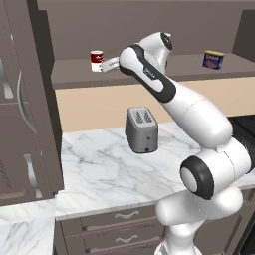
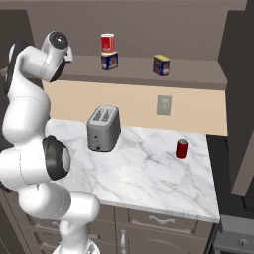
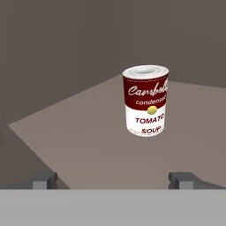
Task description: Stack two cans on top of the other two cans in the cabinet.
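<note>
A red-over-white soup can (image 3: 145,100) stands upright on the bare board of the cabinet (image 1: 74,75), toward its left (image 1: 96,61). My gripper (image 3: 114,178) is open and empty and faces this can from a short way off, just to its right (image 1: 105,64). In the right base view another red can (image 2: 107,43) stands on top of one blue tin (image 2: 109,61). A second blue tin (image 2: 161,65) sits further right on the shelf (image 1: 213,59). The almost all-red can (image 2: 182,148) stands on the marble counter near its right end.
A grey toaster (image 1: 142,129) stands on the marble counter (image 1: 94,169) under the shelf, with a wall outlet (image 2: 164,104) behind it. A tall door with curved silver handles (image 1: 22,104) rises at the left. Drawers (image 1: 124,216) run below the counter's edge.
</note>
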You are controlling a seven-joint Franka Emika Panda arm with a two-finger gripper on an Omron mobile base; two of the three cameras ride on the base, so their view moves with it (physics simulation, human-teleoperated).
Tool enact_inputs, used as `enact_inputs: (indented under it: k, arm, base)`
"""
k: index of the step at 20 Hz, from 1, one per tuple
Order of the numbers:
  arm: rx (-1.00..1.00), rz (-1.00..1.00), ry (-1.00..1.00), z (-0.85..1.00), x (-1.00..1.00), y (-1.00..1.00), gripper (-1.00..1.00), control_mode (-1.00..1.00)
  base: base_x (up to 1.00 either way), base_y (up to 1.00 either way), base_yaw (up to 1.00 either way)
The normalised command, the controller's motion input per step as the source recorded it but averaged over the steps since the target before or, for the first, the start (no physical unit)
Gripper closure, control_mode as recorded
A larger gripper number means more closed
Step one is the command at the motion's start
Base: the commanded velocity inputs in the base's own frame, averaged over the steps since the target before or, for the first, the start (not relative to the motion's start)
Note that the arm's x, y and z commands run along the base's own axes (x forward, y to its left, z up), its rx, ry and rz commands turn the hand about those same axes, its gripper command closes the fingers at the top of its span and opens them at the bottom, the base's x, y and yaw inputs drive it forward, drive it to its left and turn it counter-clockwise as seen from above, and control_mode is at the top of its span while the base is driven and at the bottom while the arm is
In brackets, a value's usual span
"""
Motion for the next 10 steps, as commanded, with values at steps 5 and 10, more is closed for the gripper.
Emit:
enact_inputs:
  k: [5,10]
  arm:
    - [0.0,0.0,0.0,0.0,0.13,0.14,-1.0,-1.0]
    - [-0.04,0.0,0.0,0.0,0.16,0.07,-1.0,-1.0]
  base:
    - [0.0,0.0,0.0]
    - [0.0,0.0,0.0]
